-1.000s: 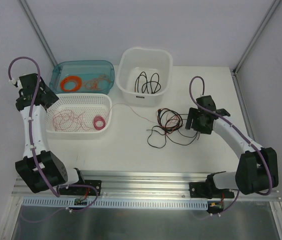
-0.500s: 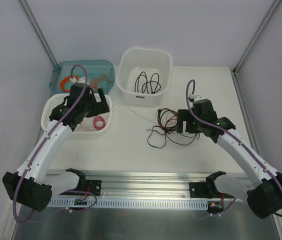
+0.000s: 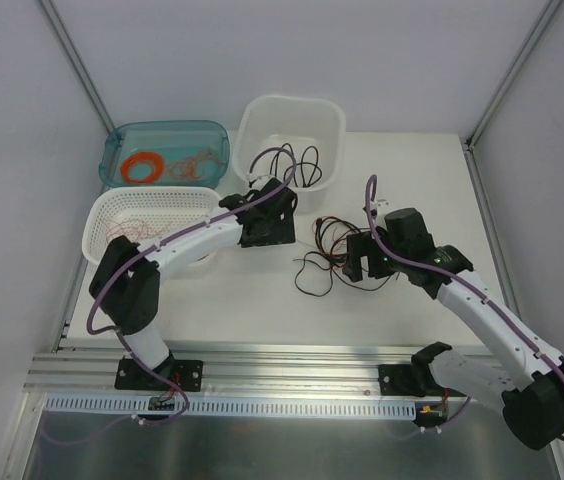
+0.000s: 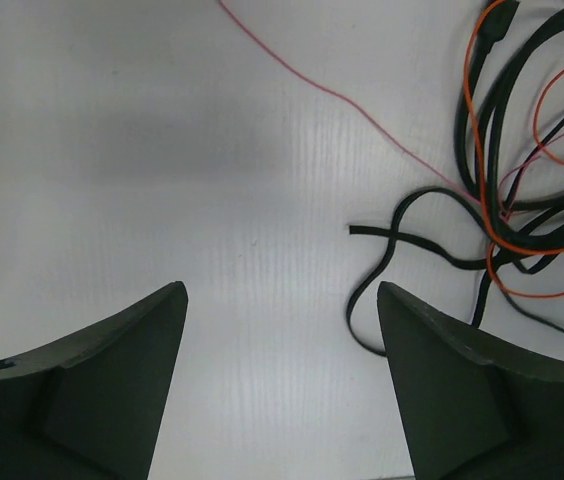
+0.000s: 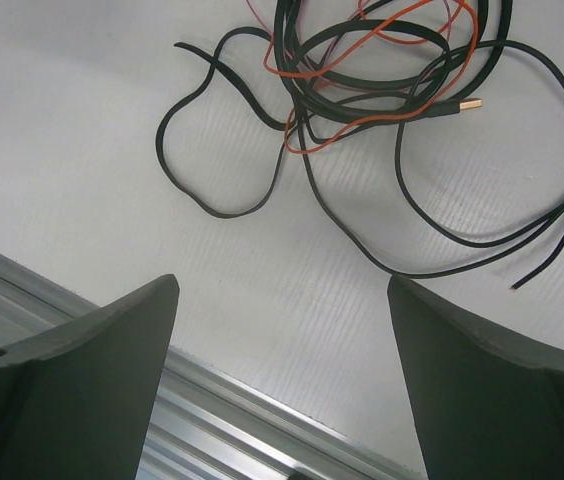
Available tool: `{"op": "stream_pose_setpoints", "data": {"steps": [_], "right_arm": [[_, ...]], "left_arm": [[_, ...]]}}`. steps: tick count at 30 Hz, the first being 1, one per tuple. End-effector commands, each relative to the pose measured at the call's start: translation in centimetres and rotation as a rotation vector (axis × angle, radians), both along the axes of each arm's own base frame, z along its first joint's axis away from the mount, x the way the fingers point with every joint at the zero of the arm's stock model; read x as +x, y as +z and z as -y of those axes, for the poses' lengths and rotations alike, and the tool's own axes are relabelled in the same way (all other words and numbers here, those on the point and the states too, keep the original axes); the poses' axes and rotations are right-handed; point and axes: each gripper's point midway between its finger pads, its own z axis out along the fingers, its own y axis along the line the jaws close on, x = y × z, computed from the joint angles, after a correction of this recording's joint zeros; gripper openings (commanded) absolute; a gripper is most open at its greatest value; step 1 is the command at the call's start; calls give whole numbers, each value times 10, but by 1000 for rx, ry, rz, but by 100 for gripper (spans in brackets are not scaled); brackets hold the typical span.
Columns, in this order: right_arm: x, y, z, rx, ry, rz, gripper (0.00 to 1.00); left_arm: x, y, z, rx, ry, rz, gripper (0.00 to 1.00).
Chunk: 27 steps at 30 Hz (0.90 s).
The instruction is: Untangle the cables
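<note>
Black, red and orange wires make up the cables (image 3: 337, 255), a loose flat tangle lying on the white tabletop (image 3: 412, 170) on the near side of the white tub (image 3: 262, 180), off its right-hand corner. Looping black ends trail away from the tub, and one black wire ends in a brass-coloured plug (image 5: 469, 103). A thin red strand (image 4: 342, 95) leads out of the heap and slants toward the tub's left side. The left tool (image 4: 280, 300) hovers just in front of the tub's near wall, beside the tangle, its fingers spread wide over bare tabletop with nothing between them. The right tool (image 5: 282, 285) stands on the side of the tangle away from the tub, equally wide open and empty, with the black loops just beyond its fingertips. Inside the tub lies a separate black cable (image 3: 302, 165). A white perforated basket (image 3: 112, 205) sits to the tub's near left, and a teal tray (image 3: 122, 135) holding a neat orange ring (image 3: 142, 165) stands just beside the tub's left wall.
</note>
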Motion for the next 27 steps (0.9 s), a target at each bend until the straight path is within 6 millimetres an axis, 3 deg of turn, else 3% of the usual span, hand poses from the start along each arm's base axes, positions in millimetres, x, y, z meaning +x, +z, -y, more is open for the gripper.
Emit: {"op": "stream_pose_setpoints", "data": {"steps": [1, 5, 9, 12, 27], "right_arm": [[-2, 10, 0, 10, 26, 41, 90], [-7, 9, 3, 19, 9, 43, 89], [-12, 9, 6, 28, -4, 56, 89], [-16, 8, 9, 37, -14, 64, 89], [-26, 7, 11, 64, -18, 70, 89]], "left_arm": [[20, 20, 34, -132, 190, 57, 77], [25, 3, 59, -230, 347, -7, 72], [24, -30, 67, -260, 484, -87, 66], [25, -44, 72, -275, 555, -112, 61], [48, -76, 91, -323, 735, -137, 50]]}}
